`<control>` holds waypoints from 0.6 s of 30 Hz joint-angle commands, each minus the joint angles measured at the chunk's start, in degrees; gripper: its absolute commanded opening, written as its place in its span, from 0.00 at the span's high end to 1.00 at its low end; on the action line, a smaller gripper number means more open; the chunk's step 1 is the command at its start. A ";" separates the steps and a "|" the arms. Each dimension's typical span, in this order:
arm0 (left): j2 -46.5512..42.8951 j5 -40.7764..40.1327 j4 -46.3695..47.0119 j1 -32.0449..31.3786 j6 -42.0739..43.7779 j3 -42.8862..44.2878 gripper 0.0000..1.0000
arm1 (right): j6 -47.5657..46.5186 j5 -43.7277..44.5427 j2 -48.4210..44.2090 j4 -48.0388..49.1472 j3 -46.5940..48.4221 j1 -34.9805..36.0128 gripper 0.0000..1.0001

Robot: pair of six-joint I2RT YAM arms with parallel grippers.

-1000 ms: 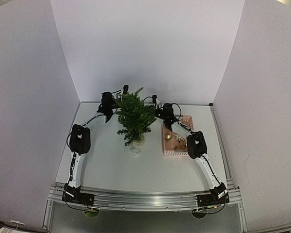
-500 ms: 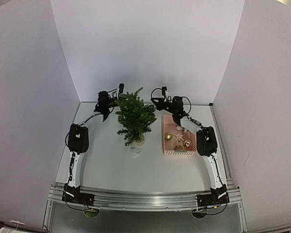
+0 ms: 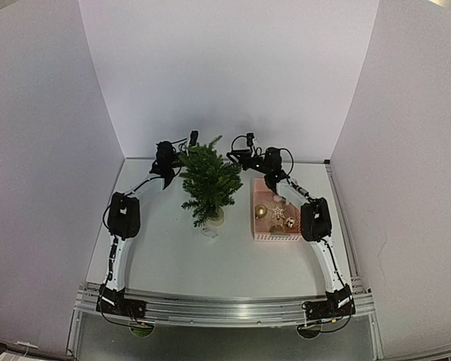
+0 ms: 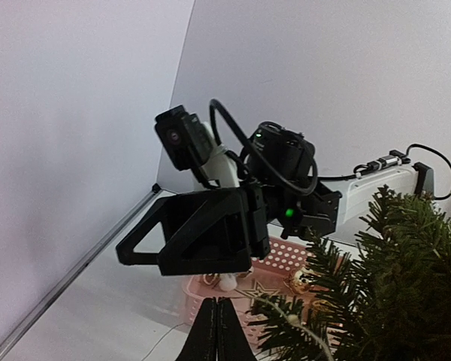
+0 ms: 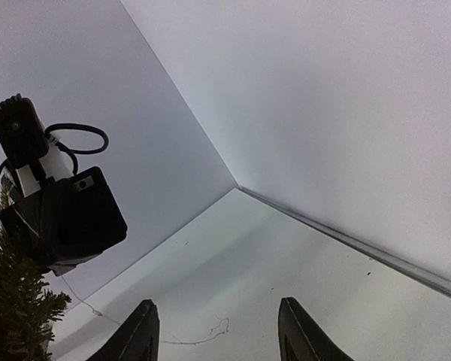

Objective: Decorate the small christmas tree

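The small christmas tree (image 3: 209, 184) stands upright mid-table on a pale base; its needles fill the right of the left wrist view (image 4: 406, 286), where a pale beaded strand (image 4: 289, 319) lies over a branch. My left gripper (image 3: 189, 143) hovers at the tree's upper left, fingertips pressed shut (image 4: 216, 331) with nothing showing between them. My right gripper (image 3: 237, 156) hangs by the tree's upper right, level with its top. Its jaws (image 5: 219, 335) stand open and empty above the table.
A pink basket (image 3: 257, 226) right of the tree holds a gold ball (image 3: 261, 212), a star (image 3: 278, 213) and other ornaments. A thin thread (image 5: 203, 331) lies on the table behind the tree. A small clear item (image 3: 209, 233) sits before the base. White walls enclose three sides.
My right arm has shifted slightly beside the tree's top, and its jaws have opened. The left gripper has barely shifted.
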 commanded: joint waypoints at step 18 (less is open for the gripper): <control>6.72 13.58 2.93 -1.26 -8.00 12.85 0.99 | -1.21 -14.02 6.64 2.59 11.24 0.88 0.28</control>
